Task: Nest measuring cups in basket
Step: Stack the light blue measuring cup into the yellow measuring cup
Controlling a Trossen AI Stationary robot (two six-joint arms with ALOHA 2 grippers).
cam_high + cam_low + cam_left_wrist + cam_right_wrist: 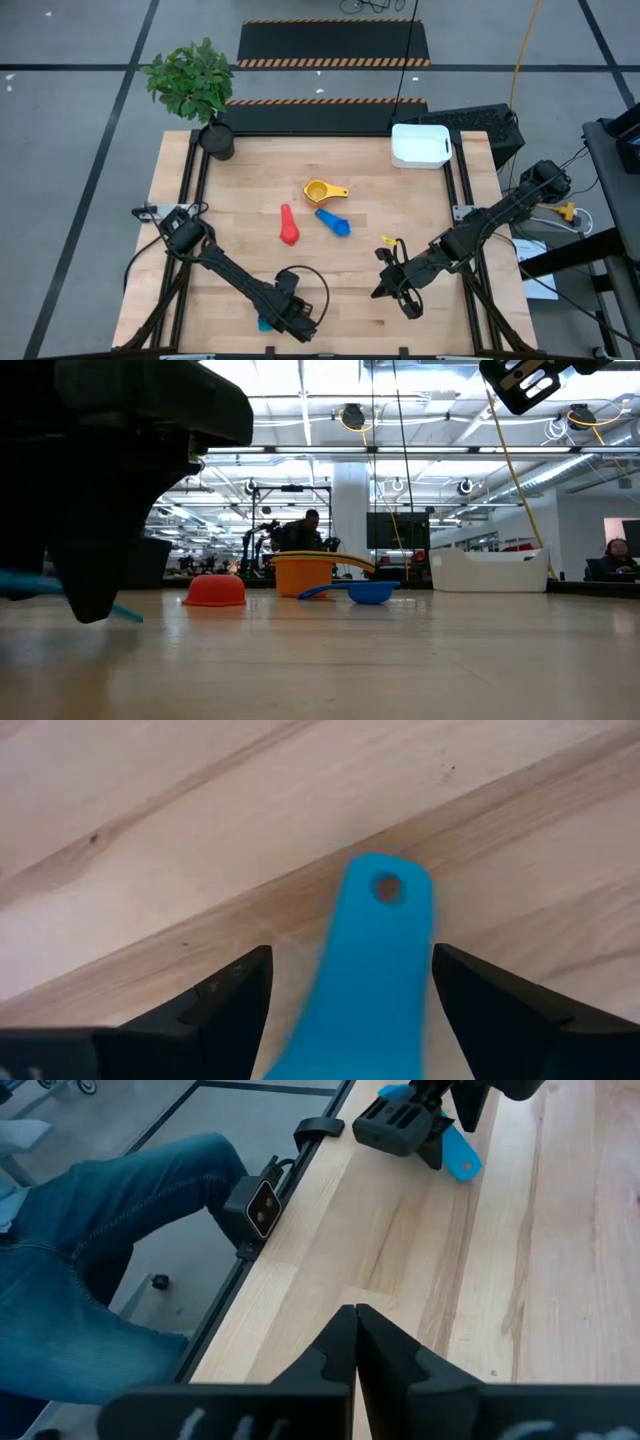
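Note:
A light blue measuring cup [265,323] lies on the wooden table near its front edge. My left gripper [350,950] points down over it, open. Its two fingers stand on either side of the cup's handle [385,950], with a gap on each side. My right gripper [392,288] hangs shut above the front right of the table, with nothing in it. A red cup [289,228] lies upside down mid-table beside a blue cup [335,222]. Behind them, yellow and orange cups [322,190] sit together, seemingly one inside the other. The white basket [420,146] stands at the far right.
A dark pot with a green plant [214,138] stands at the far left corner. A person's leg in jeans [110,1230] shows beside the table's front edge. Bare wood lies between the cups and the basket.

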